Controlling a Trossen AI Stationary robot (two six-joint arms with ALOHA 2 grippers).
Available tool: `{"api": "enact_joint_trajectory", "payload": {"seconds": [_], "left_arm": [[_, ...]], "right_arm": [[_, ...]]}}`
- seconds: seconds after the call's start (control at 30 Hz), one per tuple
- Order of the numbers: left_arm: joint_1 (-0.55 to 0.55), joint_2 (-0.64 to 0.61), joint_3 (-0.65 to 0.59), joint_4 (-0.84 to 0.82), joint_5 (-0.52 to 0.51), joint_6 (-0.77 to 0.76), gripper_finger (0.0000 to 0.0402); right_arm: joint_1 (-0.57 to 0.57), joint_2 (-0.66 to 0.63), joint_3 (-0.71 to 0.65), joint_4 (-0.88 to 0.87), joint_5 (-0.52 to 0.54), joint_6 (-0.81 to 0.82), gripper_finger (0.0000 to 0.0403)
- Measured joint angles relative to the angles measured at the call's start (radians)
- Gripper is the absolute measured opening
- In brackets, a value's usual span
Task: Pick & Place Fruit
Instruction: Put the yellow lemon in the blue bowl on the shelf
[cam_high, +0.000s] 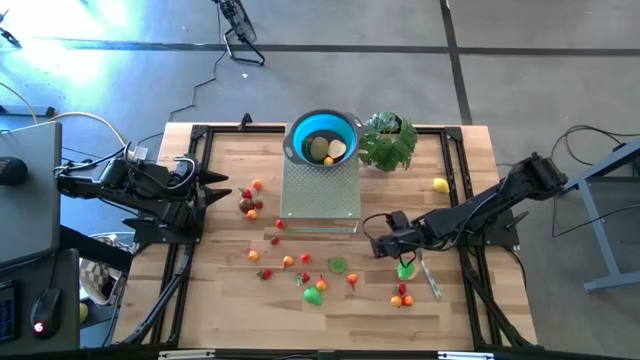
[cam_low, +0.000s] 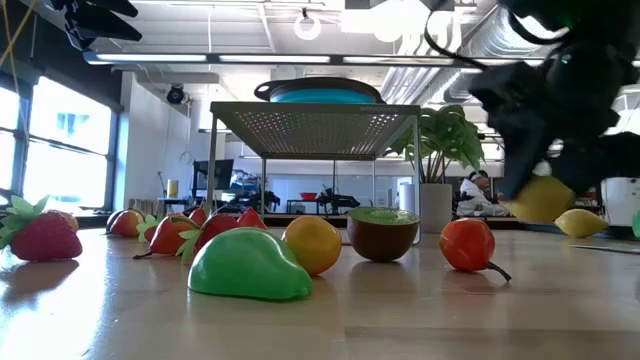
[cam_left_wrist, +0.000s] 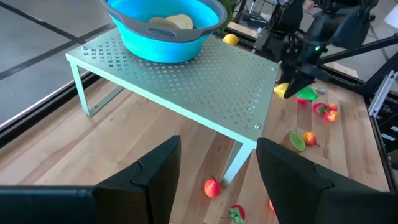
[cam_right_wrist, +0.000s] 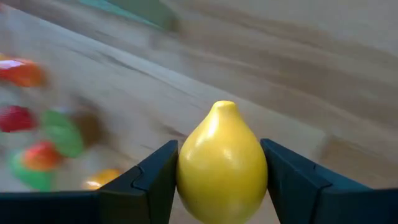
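Blue bowl (cam_left_wrist: 165, 28) atop perforated green rack (cam_left_wrist: 186, 78), fruit (cam_left_wrist: 212, 187) nearby.

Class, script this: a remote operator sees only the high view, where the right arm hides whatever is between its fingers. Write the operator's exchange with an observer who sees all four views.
Operator: Is the right gripper holding anything?
Observer: Yes. The right wrist view shows a yellow lemon clamped between its fingers.
Operator: Is it resting on the table?
Observer: The low view shows it hanging under the gripper, apparently clear of the wood.
Operator: And the left gripper?
Observer: Its wrist view shows the fingers apart with nothing between them, facing the metal rack.
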Motion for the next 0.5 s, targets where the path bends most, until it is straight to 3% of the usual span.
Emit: {"api": "enact_joint_trajectory", "payload": {"seconds": [0.23, 0.5], "left_arm": [[0.000, 0.000, 0.000, 0.003, -0.001, -0.002, 0.0205], [0.000, 0.000, 0.000, 0.013, -0.004, -0.023, 0.0205]], "right_arm": [[-0.053, -0.101, -0.002, 0.166, 0.022, -0.193, 0.0197], [-0.134, -0.170, 0.001, 0.517, 0.097, -0.426, 0.0197]]}}
